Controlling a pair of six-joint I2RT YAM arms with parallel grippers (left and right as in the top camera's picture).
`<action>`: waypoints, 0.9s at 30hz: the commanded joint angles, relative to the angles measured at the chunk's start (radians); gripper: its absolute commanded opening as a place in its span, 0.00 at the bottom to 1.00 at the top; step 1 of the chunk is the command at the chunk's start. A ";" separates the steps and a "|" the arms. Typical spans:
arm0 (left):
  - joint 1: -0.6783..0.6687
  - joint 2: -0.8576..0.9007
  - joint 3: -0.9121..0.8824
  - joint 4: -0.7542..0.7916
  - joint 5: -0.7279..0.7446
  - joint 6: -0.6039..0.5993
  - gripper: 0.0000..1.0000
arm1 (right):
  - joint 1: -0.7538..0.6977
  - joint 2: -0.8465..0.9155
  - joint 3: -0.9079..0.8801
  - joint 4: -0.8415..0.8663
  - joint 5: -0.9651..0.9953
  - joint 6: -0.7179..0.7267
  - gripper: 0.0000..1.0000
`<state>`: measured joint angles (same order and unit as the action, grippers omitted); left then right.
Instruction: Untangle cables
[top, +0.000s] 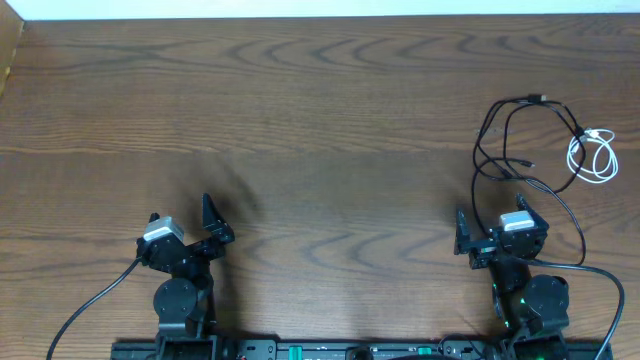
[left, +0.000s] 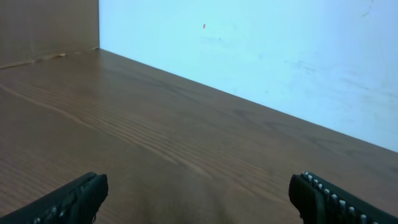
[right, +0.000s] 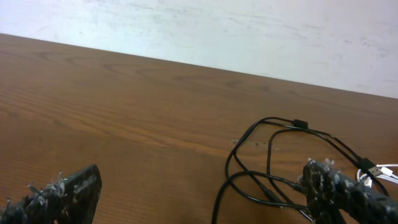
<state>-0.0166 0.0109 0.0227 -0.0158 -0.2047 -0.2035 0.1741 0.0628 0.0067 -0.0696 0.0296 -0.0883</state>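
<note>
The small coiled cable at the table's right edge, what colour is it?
The cable is white. The overhead view shows it best, with the whole coil in sight.

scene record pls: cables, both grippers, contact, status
black cables: loose overlapping loops, far right of table
white cable: small coil at the right end of the black loops
left gripper: open, empty, no cable in its view
right gripper: open, empty, facing the cables
contact: none, both grippers clear of the cables
status: cables untouched, not yet separated
</note>
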 joint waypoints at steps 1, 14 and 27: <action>-0.018 -0.010 -0.019 -0.042 0.006 0.027 0.98 | 0.003 -0.002 -0.001 -0.005 -0.003 -0.010 0.99; -0.058 -0.010 -0.019 -0.040 0.005 0.027 0.98 | 0.003 -0.002 -0.001 -0.005 -0.003 -0.010 0.99; -0.058 -0.004 -0.018 -0.040 0.005 0.027 0.98 | 0.003 -0.002 -0.001 -0.005 -0.003 -0.010 0.99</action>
<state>-0.0704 0.0109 0.0231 -0.0154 -0.1974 -0.2008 0.1741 0.0628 0.0067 -0.0696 0.0299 -0.0883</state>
